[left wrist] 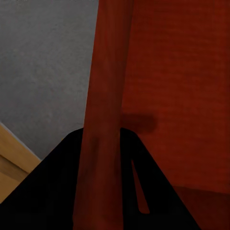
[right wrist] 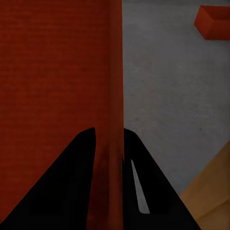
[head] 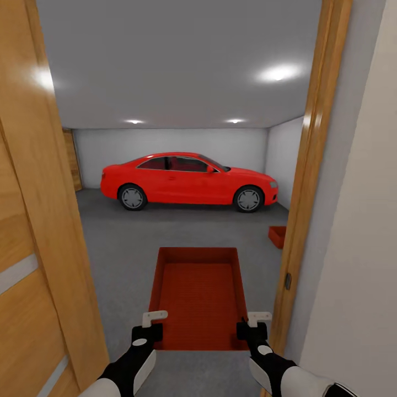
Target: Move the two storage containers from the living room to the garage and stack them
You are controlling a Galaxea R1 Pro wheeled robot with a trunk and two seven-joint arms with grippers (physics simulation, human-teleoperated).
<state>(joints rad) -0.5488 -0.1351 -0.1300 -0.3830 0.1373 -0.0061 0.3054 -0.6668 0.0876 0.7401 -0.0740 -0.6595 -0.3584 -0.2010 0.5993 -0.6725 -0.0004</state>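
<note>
I carry one orange-red storage container [head: 198, 295] in front of me, held level in the doorway to the garage. My left gripper [head: 151, 325] is shut on its left wall [left wrist: 103, 120], and my right gripper [head: 251, 325] is shut on its right wall [right wrist: 112, 96]. Its ribbed bottom faces up, open and with nothing in it. The other storage container [head: 277, 236] sits on the dark grey garage floor [head: 127, 237] ahead to the right, partly hidden by the door frame; it shows again in the right wrist view [right wrist: 213, 21].
An orange-wood door [head: 33, 248] stands close on my left and a wooden door frame [head: 306, 182] close on my right, beside a pale wall [head: 358, 220]. A red car [head: 187, 181] is parked across the far end of the garage.
</note>
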